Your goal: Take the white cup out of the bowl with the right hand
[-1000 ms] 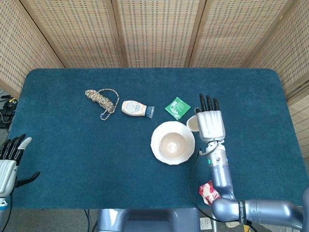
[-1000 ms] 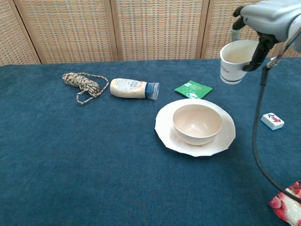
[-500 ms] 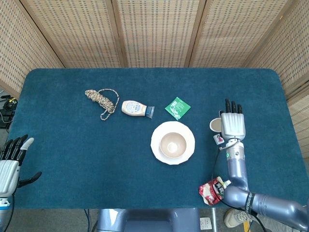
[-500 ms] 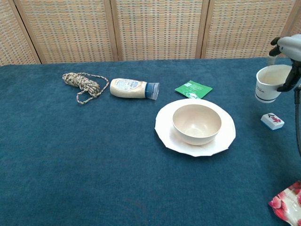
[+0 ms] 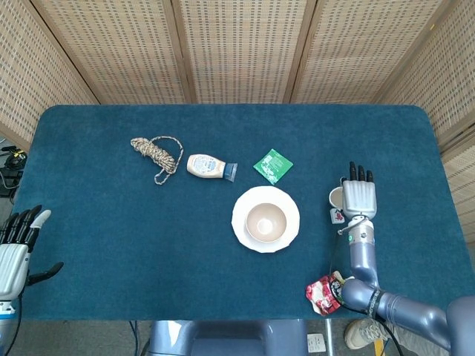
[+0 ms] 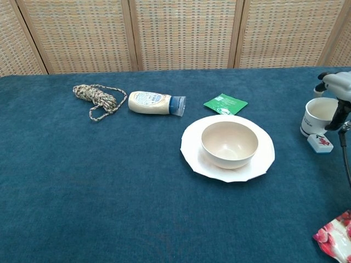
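Observation:
The white cup (image 6: 318,116) stands upright at the table's right side, well to the right of the cream bowl (image 6: 230,143); its rim also peeks out beside the hand in the head view (image 5: 335,197). My right hand (image 5: 358,198) still grips the cup from above and behind, and shows at the frame edge in the chest view (image 6: 337,87). The bowl (image 5: 265,221) is empty and rests on a white plate (image 6: 194,147). My left hand (image 5: 16,248) hangs open off the table's left front corner, holding nothing.
A small white tile (image 6: 320,143) lies right against the cup's front. A green packet (image 6: 225,103), a mayonnaise bottle on its side (image 6: 155,103) and a coil of rope (image 6: 97,98) lie behind the plate. A red snack bag (image 6: 334,236) sits at the front right edge.
My right hand carried the cup from beside the bowl out to the right and lowered it down to the table next to the tile. The left hand stayed put.

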Available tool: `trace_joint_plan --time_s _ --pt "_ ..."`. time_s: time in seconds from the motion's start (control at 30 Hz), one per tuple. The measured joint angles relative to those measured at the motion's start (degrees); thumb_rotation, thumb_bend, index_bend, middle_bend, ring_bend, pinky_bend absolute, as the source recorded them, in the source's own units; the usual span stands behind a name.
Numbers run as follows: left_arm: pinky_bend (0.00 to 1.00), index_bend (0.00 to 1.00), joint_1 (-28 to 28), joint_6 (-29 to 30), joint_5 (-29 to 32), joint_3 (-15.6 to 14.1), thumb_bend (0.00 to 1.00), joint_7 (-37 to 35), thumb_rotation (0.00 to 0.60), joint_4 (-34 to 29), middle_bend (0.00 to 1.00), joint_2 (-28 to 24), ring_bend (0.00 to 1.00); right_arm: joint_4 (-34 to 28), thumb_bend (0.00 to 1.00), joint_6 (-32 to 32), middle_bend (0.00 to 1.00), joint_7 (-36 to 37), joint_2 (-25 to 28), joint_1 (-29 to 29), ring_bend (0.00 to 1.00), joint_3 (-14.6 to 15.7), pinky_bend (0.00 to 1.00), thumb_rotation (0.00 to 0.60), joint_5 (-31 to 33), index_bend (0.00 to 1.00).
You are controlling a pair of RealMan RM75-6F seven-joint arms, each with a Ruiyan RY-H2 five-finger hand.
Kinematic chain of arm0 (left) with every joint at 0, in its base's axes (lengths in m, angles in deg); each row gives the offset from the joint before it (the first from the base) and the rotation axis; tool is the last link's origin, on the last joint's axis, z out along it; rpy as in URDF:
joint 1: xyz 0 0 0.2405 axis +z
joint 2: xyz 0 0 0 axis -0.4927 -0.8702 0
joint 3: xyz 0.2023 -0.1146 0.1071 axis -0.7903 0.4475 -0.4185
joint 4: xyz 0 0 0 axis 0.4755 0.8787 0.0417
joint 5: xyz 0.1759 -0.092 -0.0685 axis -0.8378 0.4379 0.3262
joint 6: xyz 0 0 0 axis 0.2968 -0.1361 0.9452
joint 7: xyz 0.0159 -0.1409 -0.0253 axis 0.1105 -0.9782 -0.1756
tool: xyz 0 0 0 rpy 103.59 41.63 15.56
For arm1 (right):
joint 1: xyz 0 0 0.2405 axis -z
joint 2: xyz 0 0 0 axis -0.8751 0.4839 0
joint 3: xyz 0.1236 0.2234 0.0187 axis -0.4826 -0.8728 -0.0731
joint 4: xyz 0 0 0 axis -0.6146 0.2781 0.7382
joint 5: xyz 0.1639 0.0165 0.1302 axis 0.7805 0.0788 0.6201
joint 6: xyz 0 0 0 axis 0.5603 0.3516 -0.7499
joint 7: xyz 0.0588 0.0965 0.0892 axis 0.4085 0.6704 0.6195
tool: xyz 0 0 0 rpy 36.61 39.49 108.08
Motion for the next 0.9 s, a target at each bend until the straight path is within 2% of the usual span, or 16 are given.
trace_joint_plan --time_s 0.1,0.2,0.4,0.57,0.7,0.9 --pt "0.00 0.00 0.02 0.07 -0.08 -0.04 0.00 0.06 0.600 -0.03 0.00 0.00 0.00 -0.42 0.28 -0.86 0.00 -0.15 0.15 0.18 0.00 -0.03 0.11 0.600 -0.95 0.14" --pt "0.00 0.00 0.04 0.17 -0.21 -0.08 0.00 0.07 0.600 -0.05 0.00 -0.01 0.00 -1.43 0.26 -1.79 0.00 -0.34 0.65 0.38 0.00 -0.09 0.10 0.600 -1.86 0.06" --pt "0.00 0.00 0.13 0.34 -0.17 -0.08 0.00 -0.18 0.600 -0.13 0.00 -0.22 0.00 -6.35 0.25 -5.08 0.00 -0.36 3.37 1.68 0.00 0.06 0.07 0.600 -4.58 0.04" --pt "0.00 0.00 0.15 0.29 0.11 0.01 0.00 -0.32 0.600 -0.14 0.00 -0.39 0.00 -13.41 0.25 -9.29 0.00 3.25 7.21 5.30 0.00 1.51 0.04 0.600 -10.06 0.02" --pt "0.00 0.00 0.22 0.38 0.17 0.01 0.00 0.15 0.600 -0.25 0.00 -0.42 0.00 -17.06 0.24 -13.41 0.00 9.62 9.90 9.79 0.00 4.34 0.04 0.600 -17.34 0.00" --pt "0.00 0.00 0.40 0.79 0.21 0.08 0.00 1.16 0.600 -0.21 0.00 -0.20 0.00 -18.08 0.24 -20.07 0.00 21.89 12.79 17.95 0.00 11.47 0.03 0.600 -30.50 0.00"
